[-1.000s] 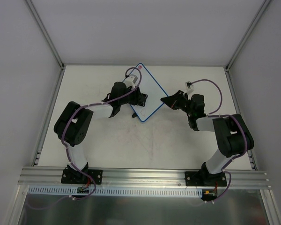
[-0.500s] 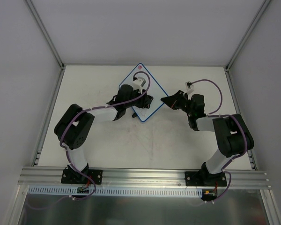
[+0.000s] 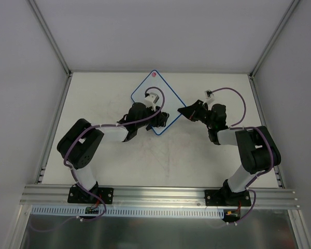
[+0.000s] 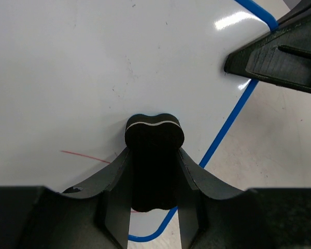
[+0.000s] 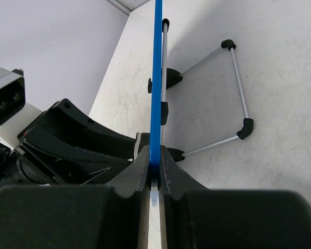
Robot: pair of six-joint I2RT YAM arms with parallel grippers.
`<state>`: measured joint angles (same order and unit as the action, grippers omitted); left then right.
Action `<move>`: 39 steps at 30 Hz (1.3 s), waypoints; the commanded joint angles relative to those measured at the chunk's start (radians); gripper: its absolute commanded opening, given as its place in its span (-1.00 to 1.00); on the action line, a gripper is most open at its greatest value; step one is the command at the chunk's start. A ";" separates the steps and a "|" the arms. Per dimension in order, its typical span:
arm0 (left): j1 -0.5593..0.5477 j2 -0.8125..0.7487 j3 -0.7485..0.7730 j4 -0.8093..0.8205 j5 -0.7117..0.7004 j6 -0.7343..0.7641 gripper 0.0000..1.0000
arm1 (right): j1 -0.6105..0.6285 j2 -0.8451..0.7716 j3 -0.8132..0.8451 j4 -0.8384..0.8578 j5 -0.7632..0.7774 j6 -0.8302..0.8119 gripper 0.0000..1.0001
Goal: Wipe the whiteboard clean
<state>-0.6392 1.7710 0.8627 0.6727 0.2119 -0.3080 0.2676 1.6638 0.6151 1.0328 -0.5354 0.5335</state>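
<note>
surface: white table (image 3: 197, 155), scuffed | on it: whiteboard (image 3: 155, 83) on wire stand (image 5: 244, 127)

Count with me, everything placed off the whiteboard (image 3: 165, 89), and that's one board. One pink-red dot (image 3: 154, 74) at its far corner. One thin red stroke (image 4: 85, 155) on its face. One black eraser (image 4: 154, 155) against that face. One wire stand (image 5: 239, 83) behind it. Two grippers: left gripper (image 3: 156, 118) over the board, right gripper (image 3: 185, 111) at its right edge.
</note>
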 commanded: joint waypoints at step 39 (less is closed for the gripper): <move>0.110 0.064 0.056 -0.032 -0.049 -0.086 -1.00 | 0.024 0.019 0.054 0.032 -0.077 0.009 -1.00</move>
<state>-0.5480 1.8019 0.8936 0.5636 0.2230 -0.4110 0.2752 1.6844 0.6361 1.0348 -0.5022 0.5236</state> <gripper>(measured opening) 0.324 0.091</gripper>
